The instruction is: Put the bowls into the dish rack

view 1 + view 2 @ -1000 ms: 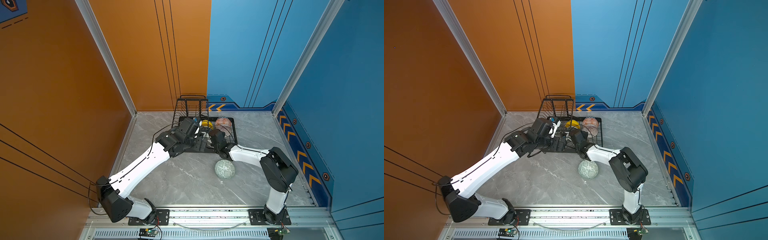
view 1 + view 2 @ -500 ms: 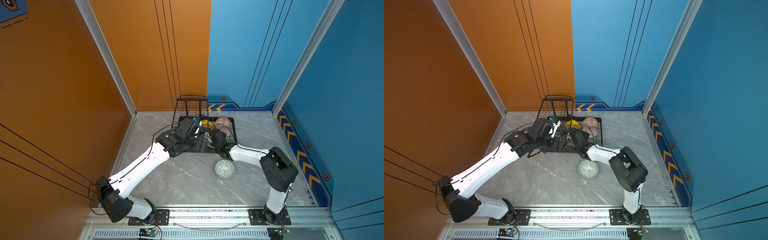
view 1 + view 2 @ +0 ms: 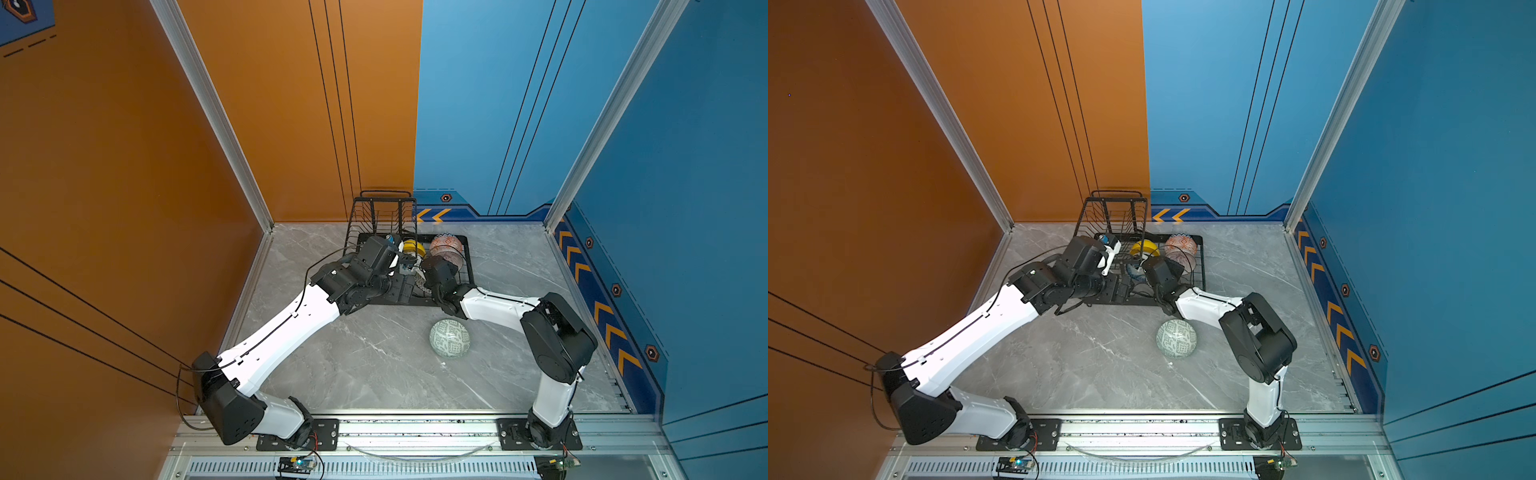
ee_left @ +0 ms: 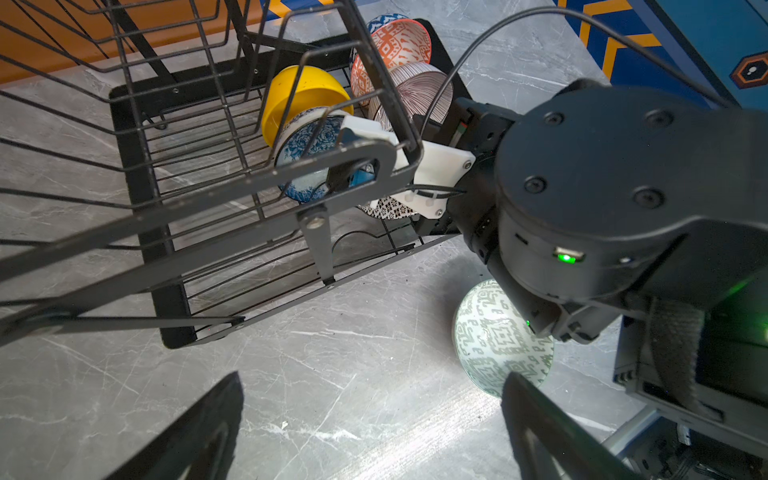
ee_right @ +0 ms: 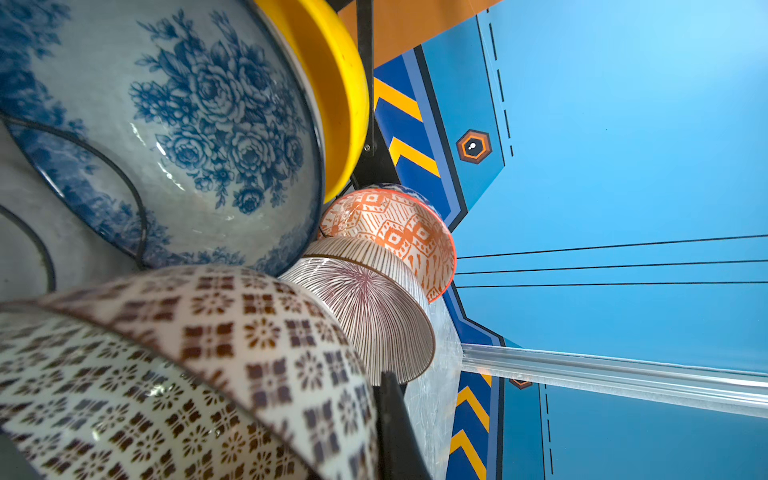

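The black wire dish rack [image 3: 468, 266] [image 4: 141, 195] stands at the back of the floor. In it lean the yellow bowl [image 3: 413, 248] [image 4: 299, 97], the orange-white bowl [image 3: 445, 244] [image 5: 395, 228], the pink radial-lined bowl [image 4: 415, 93] [image 5: 374, 311] and the blue-white floral bowl [image 4: 307, 141] [image 5: 199, 137]. My right gripper [image 5: 374, 415] [image 4: 361, 170] is inside the rack, shut on the rim of the black-white geometric bowl [image 5: 187, 374] [image 4: 390, 210]. The pale green bowl [image 3: 449, 337] [image 3: 1176, 338] [image 4: 494, 336] lies upside down on the floor in front of the rack. My left gripper [image 4: 374, 382] is open and empty by the rack's front.
The rack's raised upper basket [image 3: 384, 216] sits at its left end, close over my left wrist. Orange and blue walls close in the marble floor [image 3: 374, 374] on three sides. The right arm's elbow [image 3: 557, 336] stands just right of the green bowl.
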Motion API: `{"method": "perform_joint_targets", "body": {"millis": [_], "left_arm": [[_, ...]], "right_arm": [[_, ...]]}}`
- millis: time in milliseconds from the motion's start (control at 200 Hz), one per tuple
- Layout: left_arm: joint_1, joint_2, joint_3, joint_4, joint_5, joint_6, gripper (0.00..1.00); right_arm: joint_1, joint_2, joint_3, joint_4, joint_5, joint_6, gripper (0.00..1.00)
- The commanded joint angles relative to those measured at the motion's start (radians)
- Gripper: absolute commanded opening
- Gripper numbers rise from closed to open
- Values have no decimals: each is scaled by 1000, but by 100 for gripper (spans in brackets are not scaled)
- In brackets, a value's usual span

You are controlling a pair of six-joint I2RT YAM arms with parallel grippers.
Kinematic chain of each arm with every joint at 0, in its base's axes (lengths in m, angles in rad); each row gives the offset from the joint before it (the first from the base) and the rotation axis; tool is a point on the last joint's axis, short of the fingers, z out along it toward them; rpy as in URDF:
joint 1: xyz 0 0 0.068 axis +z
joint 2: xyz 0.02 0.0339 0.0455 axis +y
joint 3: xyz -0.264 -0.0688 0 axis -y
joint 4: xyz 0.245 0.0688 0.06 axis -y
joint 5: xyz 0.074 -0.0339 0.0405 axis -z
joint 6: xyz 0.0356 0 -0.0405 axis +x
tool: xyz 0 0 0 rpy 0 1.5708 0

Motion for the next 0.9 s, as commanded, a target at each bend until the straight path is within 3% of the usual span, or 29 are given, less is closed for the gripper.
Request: {"method": "perform_joint_targets", "body": {"millis": [0, 436, 891], "left_arm": [[-10, -4, 10, -8, 13, -10, 98], [-17, 5, 18, -9, 13, -12, 98], [-17, 3, 10, -13, 7, -13, 98]], "right_arm": [[13, -2, 25, 77, 19, 57, 0], [57, 13, 19, 128, 1, 134, 0], [67, 98, 35, 282, -1, 123, 0]]}}
